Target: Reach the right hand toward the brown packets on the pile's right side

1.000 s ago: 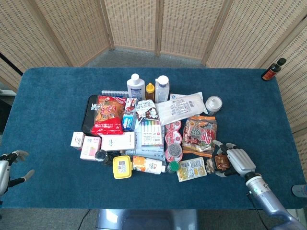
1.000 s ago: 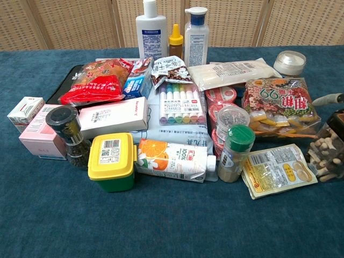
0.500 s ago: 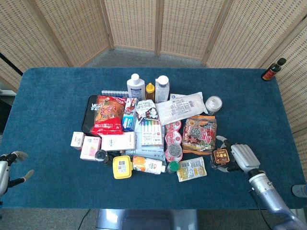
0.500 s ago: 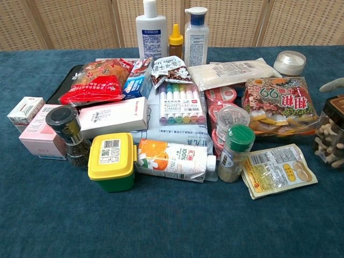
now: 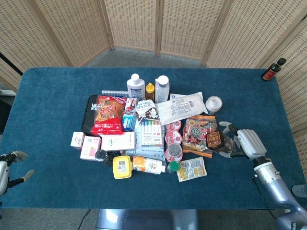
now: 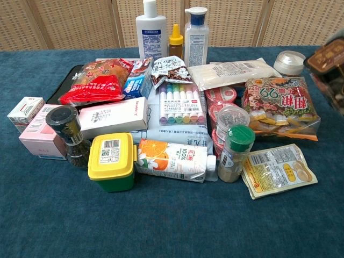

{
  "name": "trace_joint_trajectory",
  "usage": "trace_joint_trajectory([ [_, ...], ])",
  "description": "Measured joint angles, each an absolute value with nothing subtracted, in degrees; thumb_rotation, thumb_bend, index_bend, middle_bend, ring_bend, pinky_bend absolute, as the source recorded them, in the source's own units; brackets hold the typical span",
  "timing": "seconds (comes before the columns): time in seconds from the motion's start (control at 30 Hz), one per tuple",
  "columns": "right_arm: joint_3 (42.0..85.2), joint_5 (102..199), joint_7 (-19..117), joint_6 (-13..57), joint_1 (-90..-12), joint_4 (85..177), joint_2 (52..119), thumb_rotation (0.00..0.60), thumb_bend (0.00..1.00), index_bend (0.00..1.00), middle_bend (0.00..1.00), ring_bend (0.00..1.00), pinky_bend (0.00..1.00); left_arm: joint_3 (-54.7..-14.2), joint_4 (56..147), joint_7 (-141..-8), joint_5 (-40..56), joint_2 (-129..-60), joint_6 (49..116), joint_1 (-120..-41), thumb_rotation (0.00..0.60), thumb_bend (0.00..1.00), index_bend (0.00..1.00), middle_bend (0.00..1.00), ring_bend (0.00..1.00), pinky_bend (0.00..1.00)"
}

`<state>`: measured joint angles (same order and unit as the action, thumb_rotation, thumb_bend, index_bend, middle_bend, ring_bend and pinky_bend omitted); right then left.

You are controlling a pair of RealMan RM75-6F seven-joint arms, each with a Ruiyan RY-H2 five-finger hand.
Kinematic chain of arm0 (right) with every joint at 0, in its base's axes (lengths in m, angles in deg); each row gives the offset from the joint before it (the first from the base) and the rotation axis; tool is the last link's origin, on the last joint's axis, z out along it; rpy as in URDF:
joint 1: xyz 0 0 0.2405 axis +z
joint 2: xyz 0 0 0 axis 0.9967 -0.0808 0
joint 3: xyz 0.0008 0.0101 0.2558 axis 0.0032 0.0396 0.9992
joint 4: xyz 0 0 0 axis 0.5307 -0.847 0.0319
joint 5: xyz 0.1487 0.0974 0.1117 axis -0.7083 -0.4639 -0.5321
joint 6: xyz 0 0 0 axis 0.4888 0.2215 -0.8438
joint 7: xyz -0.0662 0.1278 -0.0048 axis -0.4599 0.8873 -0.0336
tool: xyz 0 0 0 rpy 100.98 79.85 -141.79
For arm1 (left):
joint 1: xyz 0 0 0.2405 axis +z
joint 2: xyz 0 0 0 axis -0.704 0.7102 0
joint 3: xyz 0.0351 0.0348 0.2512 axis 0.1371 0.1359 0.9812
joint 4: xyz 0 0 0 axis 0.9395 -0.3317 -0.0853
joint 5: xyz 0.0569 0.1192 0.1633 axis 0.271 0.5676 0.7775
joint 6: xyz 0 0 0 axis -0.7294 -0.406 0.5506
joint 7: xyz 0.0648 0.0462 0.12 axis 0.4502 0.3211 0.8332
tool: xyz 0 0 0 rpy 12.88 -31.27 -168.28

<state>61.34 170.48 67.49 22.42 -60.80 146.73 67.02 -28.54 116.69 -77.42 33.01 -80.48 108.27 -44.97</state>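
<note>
Right hand [image 5: 241, 142] at right of centre in head view, fingers closed around a clear jar [image 5: 213, 139] with a brown lid, writing too small to read. Jar raised beside the right edge of the pile, just beside the "99" snack bag [image 5: 200, 133]. In chest view, same jar [image 6: 325, 55] at upper right edge, partly cropped.

Left hand [image 5: 10, 167] at lower left edge of head view, fingers apart, holding nothing.

Legible print, chest view: large "99" on the snack bag [image 6: 278, 102]; "100%" on the orange juice carton [image 6: 172, 159] lying on its side, centre bottom; barcode sticker atop the yellow box [image 6: 112, 160]. Marker set [image 6: 181, 103] at centre, coloured caps in a row. White bottle [image 6: 151, 29] at top centre, blue label unreadable.
</note>
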Motion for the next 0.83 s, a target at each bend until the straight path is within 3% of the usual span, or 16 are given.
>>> trace_joint_trajectory([
  [0.83,68.81,169.49,76.21,20.47,-56.06,151.84,62.06,0.6,0.08,0.25,0.81,0.9,0.55,-28.61,116.13,-77.73,33.03,-81.0,108.03,-45.06,0.571,0.18,0.44,0.53,0.51,0.0],
])
